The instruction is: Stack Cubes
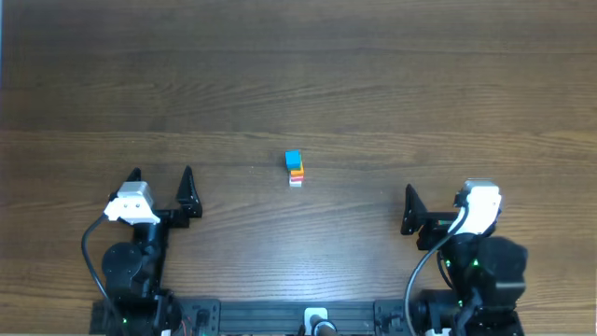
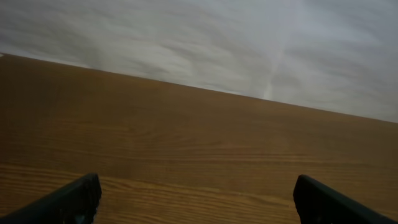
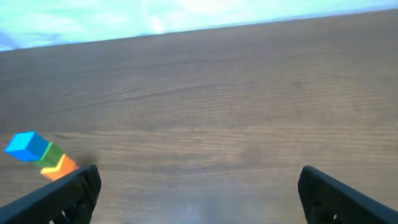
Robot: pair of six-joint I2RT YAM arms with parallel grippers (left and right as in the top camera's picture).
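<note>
Where the wooden table (image 1: pixel 298 75) lies between both arms, the cube stack (image 1: pixel 295 171) stands upright | blue cube (image 1: pixel 293 160) on top, green cube (image 3: pixel 53 153) then orange cube (image 3: pixel 60 167) under it, lowest layers unclear | left gripper (image 1: pixel 160 177): fingers apart, empty, well left of stack | right gripper (image 3: pixel 199 174): fingers apart, empty, well right of stack

Left arm (image 1: pixel 140 229) and right arm (image 1: pixel 476 238) sit folded back, jaws apart.

A wooden table (image 1: pixel 298 75) bears one small stack of cubes (image 1: pixel 295 170).
</note>
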